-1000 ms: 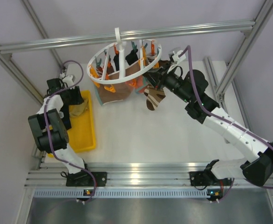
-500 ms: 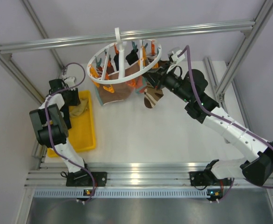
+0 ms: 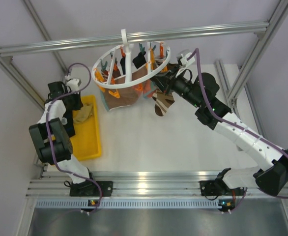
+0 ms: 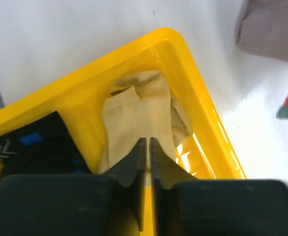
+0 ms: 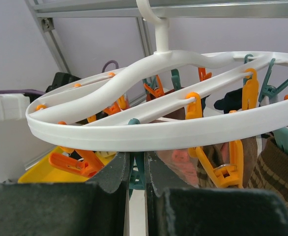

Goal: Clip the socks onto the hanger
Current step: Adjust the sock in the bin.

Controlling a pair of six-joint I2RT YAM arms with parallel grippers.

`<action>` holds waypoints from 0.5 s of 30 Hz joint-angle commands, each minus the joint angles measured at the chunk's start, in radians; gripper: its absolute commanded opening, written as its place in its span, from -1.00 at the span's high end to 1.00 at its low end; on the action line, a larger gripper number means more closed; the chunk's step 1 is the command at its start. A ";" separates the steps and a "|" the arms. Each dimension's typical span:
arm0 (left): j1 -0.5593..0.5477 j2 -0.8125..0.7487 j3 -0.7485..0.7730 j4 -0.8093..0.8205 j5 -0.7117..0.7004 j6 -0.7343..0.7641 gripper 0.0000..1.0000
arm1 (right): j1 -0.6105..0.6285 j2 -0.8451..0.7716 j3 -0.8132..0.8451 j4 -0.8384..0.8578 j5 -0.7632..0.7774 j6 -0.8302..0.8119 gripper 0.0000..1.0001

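Hanger (image 5: 149,132): white, hooked on the overhead bar (image 3: 134,37), above the desk (image 3: 149,142). Brown sock (image 3: 122,96) and striped sock (image 3: 162,104) hang from its clips. Right claw (image 5: 137,160): under the outer ring, fingers close together, pinching a teal clip (image 5: 136,179). Left claw (image 4: 147,142): over the yellow tray (image 3: 92,142), fingers pressed almost together, tips at a cream sock (image 4: 139,118); cannot tell whether fabric is caught. Black sock (image 4: 41,142) lies beside it in the tray.

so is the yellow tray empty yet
Not empty. The left wrist view shows a cream sock and a black sock with blue marks lying inside the yellow tray.
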State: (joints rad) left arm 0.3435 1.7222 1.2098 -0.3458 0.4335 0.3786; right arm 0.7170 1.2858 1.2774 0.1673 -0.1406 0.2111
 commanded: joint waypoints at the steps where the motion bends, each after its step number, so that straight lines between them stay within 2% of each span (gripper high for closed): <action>1: 0.006 -0.087 -0.036 -0.041 0.024 0.086 0.76 | -0.007 0.029 0.002 -0.057 0.003 0.013 1.00; 2: 0.006 -0.082 -0.041 -0.041 0.019 0.089 0.49 | -0.007 0.027 0.000 -0.057 0.001 0.010 1.00; 3: 0.006 -0.076 -0.036 -0.041 0.007 0.085 -0.01 | -0.007 0.027 -0.003 -0.054 -0.002 0.010 1.00; 4: 0.006 -0.055 -0.032 -0.044 -0.002 0.083 -0.13 | -0.007 0.030 -0.004 -0.054 -0.004 0.010 1.00; 8: 0.000 0.016 0.023 -0.059 -0.027 0.080 -0.17 | -0.008 0.038 0.003 -0.051 -0.005 0.010 1.00; 15: -0.011 0.161 0.120 -0.033 -0.084 0.043 -0.11 | -0.007 0.047 0.002 -0.046 -0.011 0.008 1.00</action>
State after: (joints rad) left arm 0.3393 1.8549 1.2682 -0.3973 0.3733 0.4324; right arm 0.7170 1.2892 1.2774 0.1699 -0.1490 0.2096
